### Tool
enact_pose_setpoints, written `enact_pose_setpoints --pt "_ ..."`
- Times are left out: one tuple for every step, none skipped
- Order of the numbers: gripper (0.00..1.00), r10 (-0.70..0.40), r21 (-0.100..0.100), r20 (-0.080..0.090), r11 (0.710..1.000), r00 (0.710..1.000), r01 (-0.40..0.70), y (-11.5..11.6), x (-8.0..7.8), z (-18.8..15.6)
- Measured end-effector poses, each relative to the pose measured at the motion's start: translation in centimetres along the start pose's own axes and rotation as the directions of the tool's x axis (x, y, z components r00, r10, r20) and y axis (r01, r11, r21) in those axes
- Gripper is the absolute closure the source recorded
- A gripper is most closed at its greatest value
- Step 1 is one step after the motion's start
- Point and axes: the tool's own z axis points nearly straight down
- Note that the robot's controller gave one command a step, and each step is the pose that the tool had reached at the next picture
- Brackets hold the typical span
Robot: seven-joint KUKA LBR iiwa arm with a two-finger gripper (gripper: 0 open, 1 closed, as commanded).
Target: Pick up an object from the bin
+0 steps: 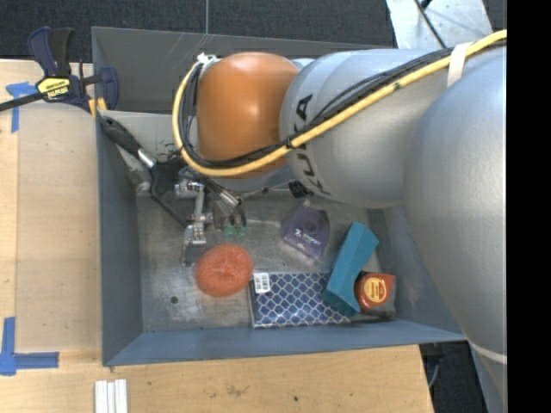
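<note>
- One gripper hangs low in the bin, left of centre. Its jaws stand apart with nothing between them, and you can see bare floor in the gap.
- Just below it in the view, near the front wall, lies a round orange-red pad. It is the thing nearest the gripper, and as far as you can judge they are not touching.
- Expect the pad to be light and soft. Its fuzzy face looks like a scrubber's, so it should squash under a squeeze rather than slip away.
- Take it across the middle with the jaws straddling its width, and go well down. A shallow pinch at the rim may only tug at fibres.
- A blue pack lies just beside the pad on the right, so mind its edge as you close.
- Further right are a teal block with its lower end over the pack's corner, a purple box and a red can. All look stiffer than the pad and lie apart from the jaws.
- Writing: "KUKA" runs down the arm, partly crossed by a yellow cable. The box's pale print, the pack's white corner label and the can's label are too small to read.
</note>
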Motion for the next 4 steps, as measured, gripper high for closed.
enact_pose_setpoints --pt "0.00 0.163 -0.003 0.002 0.987 0.987 -0.163 -3.6 -2.4 2.3" --pt "0.00 0.239 0.002 0.001 0.971 0.971 -0.239 -5.5 -3.4 5.9" --pt "0.00 0.022 0.001 0.011 1.000 1.000 -0.022 -6.4 -3.6 7.2" --pt "1.00 0.392 0.002 0.001 0.920 0.920 -0.392 -6.8 -3.7 10.0"
